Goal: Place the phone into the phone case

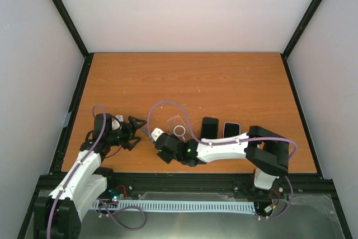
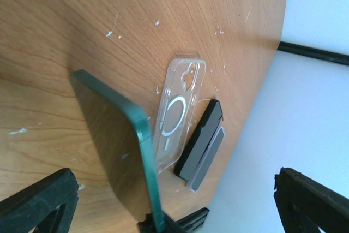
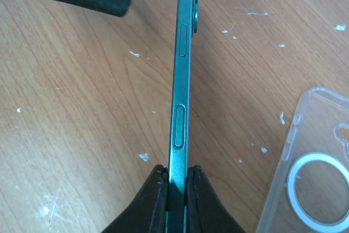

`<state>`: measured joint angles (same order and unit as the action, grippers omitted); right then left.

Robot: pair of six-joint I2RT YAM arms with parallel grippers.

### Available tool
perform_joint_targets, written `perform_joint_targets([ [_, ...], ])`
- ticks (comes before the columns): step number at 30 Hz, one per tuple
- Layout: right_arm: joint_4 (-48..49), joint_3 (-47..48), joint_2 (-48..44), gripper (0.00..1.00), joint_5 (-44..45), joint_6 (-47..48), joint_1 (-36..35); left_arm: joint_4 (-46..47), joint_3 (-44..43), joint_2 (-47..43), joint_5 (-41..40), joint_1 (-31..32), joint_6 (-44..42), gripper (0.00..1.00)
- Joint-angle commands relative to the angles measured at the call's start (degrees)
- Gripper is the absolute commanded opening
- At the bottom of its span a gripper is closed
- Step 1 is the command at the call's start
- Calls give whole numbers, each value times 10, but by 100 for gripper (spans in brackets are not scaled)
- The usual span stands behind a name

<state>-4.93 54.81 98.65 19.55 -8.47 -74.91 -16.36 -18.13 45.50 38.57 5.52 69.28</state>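
A dark green phone (image 3: 182,80) stands on its long edge just above the wooden table. My right gripper (image 3: 175,189) is shut on its lower end. In the left wrist view the phone (image 2: 117,151) sits between my left gripper's spread fingers (image 2: 38,200), untouched; that left gripper (image 2: 174,200) is open and empty. The clear phone case (image 2: 177,115) with a white ring lies flat just right of the phone and shows in the right wrist view (image 3: 311,173) and the top view (image 1: 177,127). In the top view the left gripper (image 1: 134,132) faces the right gripper (image 1: 152,136).
A black phone (image 1: 209,127) and a second phone with a pale rim (image 1: 230,130) lie side by side right of the case. The table's front edge (image 1: 190,173) is close behind both grippers. White walls and black frame posts enclose the table.
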Motion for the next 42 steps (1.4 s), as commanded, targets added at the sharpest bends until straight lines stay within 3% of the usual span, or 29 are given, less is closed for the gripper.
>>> perform_joint_targets([
  [1, 47, -28, -49, 3, -43, -73, 28, -19, -25, -14, -40, 1, -36, 100],
  [6, 76, -79, -126, 3, -113, -117, 82, -12, -31, -16, -44, 0, -89, 99],
  [16, 97, -172, -222, 3, -281, -216, 230, 108, 10, 4, 3, 1, -123, 93],
  [29, 75, -162, -148, 3, -329, -261, 286, 179, 12, 86, 21, 1, -126, 80],
  [42, 160, -194, -61, 3, -419, -320, 291, 228, 17, 153, 23, 9, -123, 72],
])
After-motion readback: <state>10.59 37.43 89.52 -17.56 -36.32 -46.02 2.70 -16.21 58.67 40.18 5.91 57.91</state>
